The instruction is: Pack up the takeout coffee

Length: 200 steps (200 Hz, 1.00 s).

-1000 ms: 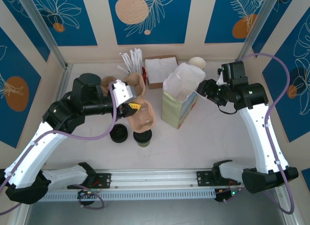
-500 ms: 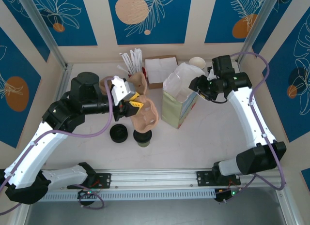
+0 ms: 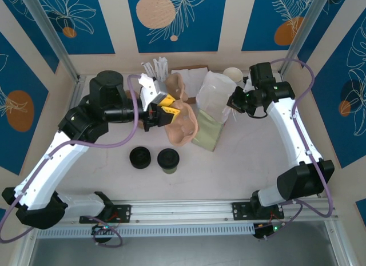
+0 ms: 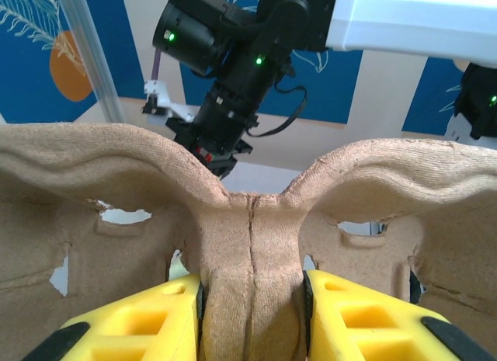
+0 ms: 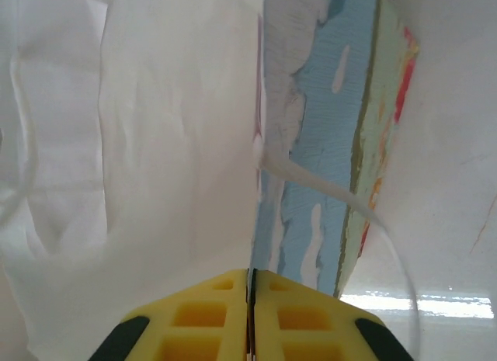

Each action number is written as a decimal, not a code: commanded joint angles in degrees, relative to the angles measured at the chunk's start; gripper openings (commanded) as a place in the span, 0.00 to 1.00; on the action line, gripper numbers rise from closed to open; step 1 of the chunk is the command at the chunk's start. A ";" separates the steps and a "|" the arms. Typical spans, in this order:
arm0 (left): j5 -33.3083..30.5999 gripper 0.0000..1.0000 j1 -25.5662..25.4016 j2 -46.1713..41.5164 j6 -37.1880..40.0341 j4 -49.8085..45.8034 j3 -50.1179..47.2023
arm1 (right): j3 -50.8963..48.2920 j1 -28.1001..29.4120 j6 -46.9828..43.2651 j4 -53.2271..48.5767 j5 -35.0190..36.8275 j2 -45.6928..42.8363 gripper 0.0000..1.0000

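While the left gripper [image 3: 162,112] clamps a brown pulp carrier [image 3: 184,126] (right gripper [image 3: 233,100] pinches the green paper bag's rim), the black-lidded olive paper cup [image 3: 168,159] stands at the left's six o'clock.

left jaws: gripping pulp carrier [image 3: 183,126]; right jaws: pinching green paper bag's rim; takeout coffee [image 3: 168,159]: upright

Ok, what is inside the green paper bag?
Only the white inner wall of the paper bag shows, its rim pinched by the right claw. The takeout coffee stands outside, on the table.
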 commanded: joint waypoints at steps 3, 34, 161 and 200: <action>3.49 0.32 -1.73 1.18 -2.31 3.69 2.63 | 3.79 0.11 -3.07 -2.94 -2.23 -0.17 0.08; 3.08 0.32 -4.02 3.60 -3.19 5.10 3.60 | 5.99 1.34 -5.64 -6.18 -3.47 0.04 0.06; 9.32 0.31 -7.29 13.23 -9.50 13.28 5.30 | 7.73 6.25 -7.34 -8.75 -4.77 -3.33 0.03; 10.68 0.31 -7.29 15.22 -10.41 14.87 5.29 | 7.24 7.31 -7.63 -8.02 -6.06 -3.81 0.03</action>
